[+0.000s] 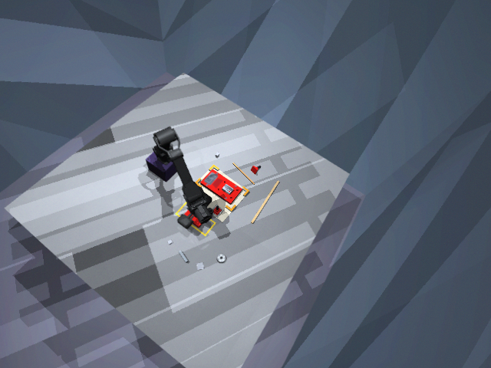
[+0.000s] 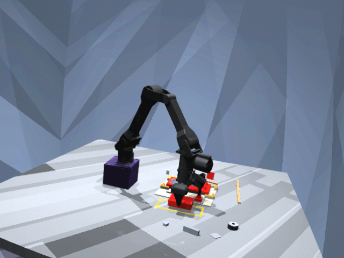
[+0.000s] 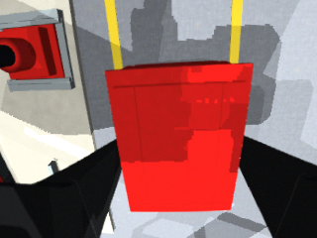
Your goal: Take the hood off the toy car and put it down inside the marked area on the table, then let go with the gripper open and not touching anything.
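The red hood (image 1: 196, 222) (image 2: 186, 202) (image 3: 178, 124) is off the toy car (image 1: 220, 186) (image 2: 205, 188). My gripper (image 1: 195, 219) (image 2: 184, 198) (image 3: 177, 142) is shut on the hood, with a black finger against each long side in the wrist view. The hood is low over the yellow outline of the marked area (image 1: 210, 229) (image 2: 202, 211) (image 3: 114, 42). A small gap above the table seems to remain, but contact is hard to tell. The arm and hood hide part of the outline.
The cream board (image 2: 162, 192) (image 3: 81, 111) with a red knobbed piece (image 1: 216, 210) (image 2: 198, 198) (image 3: 42, 52) lies close beside the hood. A grey bar (image 1: 183, 256) (image 2: 191, 230) and a round wheel-like part (image 1: 221, 257) (image 2: 233, 226) lie in front. Wooden sticks (image 1: 265, 202) (image 2: 238, 191) lie beyond the board.
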### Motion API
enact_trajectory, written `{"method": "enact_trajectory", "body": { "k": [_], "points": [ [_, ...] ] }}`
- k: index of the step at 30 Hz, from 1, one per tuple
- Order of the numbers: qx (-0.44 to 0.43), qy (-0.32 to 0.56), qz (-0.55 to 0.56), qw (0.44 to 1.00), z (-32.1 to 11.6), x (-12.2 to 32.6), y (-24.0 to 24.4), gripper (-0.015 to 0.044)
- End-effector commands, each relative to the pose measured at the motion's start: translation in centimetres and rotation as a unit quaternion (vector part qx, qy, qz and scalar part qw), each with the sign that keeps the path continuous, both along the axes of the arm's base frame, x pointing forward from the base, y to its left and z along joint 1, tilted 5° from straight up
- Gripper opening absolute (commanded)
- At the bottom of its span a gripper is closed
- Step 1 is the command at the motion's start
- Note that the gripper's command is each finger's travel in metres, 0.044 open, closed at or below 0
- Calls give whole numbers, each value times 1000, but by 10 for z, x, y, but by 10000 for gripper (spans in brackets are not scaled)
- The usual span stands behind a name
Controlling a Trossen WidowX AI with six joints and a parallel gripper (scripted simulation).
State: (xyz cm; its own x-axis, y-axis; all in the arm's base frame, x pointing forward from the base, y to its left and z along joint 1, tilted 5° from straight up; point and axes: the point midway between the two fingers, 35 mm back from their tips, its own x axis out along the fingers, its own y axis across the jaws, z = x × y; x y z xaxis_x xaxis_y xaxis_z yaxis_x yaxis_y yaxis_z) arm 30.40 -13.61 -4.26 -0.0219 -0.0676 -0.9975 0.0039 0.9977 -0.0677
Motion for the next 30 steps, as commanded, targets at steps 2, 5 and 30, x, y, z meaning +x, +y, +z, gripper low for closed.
{"method": "enact_trajectory", "body": {
  "k": [2, 5, 30],
  "points": [
    [-2, 1, 2, 1000, -3, 0, -1, 0],
    [-2, 1, 2, 1000, -4, 0, -1, 0],
    [0, 0, 0, 1000, -13, 0, -1, 105]
  ]
}}
